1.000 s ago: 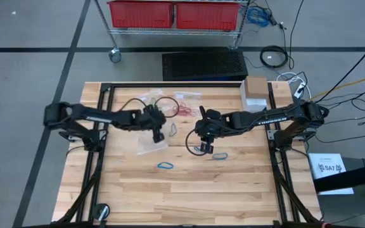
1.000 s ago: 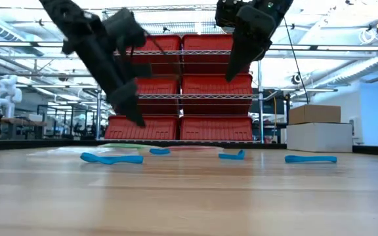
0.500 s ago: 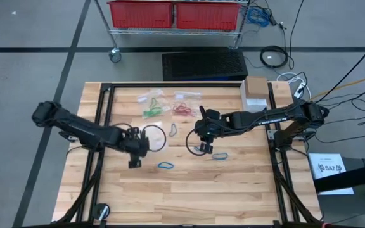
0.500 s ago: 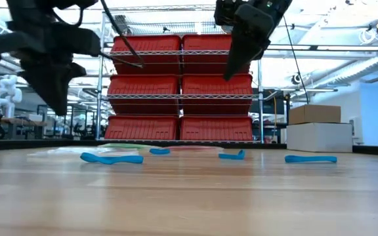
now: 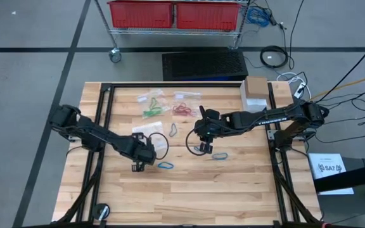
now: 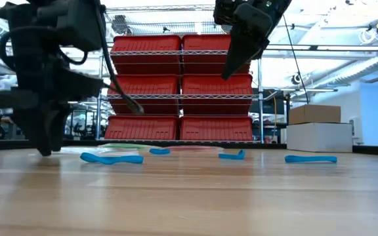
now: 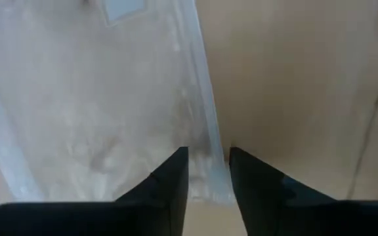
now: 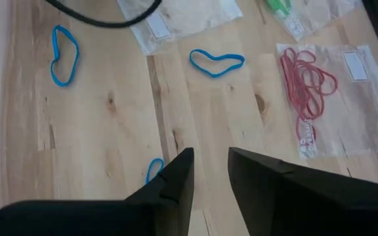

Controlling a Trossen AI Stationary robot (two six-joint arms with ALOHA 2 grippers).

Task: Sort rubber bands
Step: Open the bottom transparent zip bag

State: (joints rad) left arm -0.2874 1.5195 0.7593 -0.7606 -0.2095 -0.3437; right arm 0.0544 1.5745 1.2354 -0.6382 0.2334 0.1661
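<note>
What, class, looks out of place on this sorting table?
Several blue rubber bands lie loose on the bare wood, while the red rubber bands sit in a clear bag. The left gripper has its jaws astride the edge of an empty clear bag.
</note>
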